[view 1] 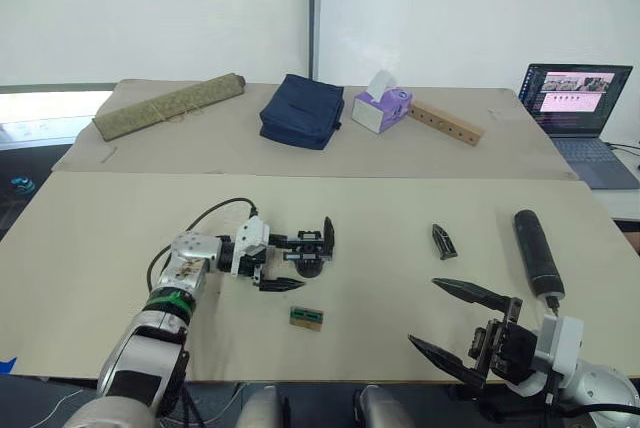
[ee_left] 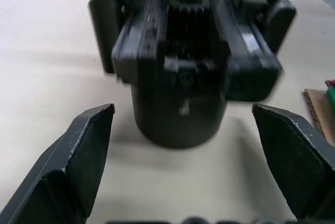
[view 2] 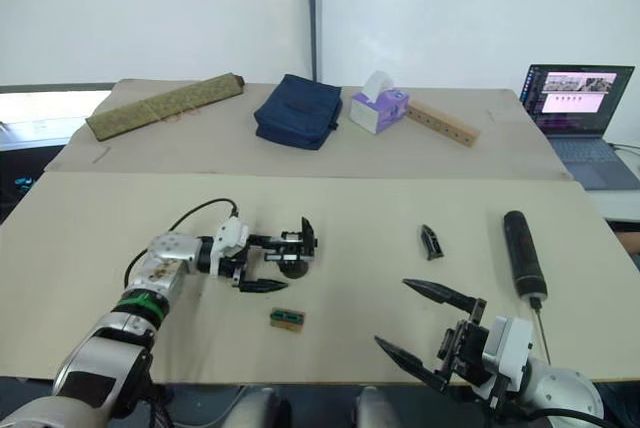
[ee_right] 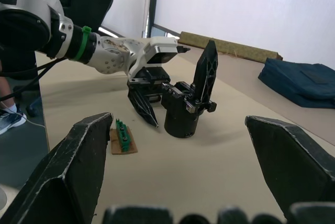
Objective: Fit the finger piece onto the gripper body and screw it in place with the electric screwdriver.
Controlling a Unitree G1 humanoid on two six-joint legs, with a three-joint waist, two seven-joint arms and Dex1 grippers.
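Body (view 1: 312, 248) upright mid-surface, between spread left gripper (view 1: 283, 262) fingers — not yet pinched. Finger piece (view 1: 444, 240) and screwdriver (view 1: 537, 251) lying well apart to the right, near the right gripper (view 1: 455, 323), also spread, holding nothing. Risk — uneven closing could tip the body.

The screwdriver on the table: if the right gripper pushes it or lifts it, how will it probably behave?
The screwdriver is a long smooth cylinder lying flat, so a sideways push would probably roll it. It looks rigid. Its matte body may slip between narrow fingers, and a grasp away from its middle would likely let it tilt.
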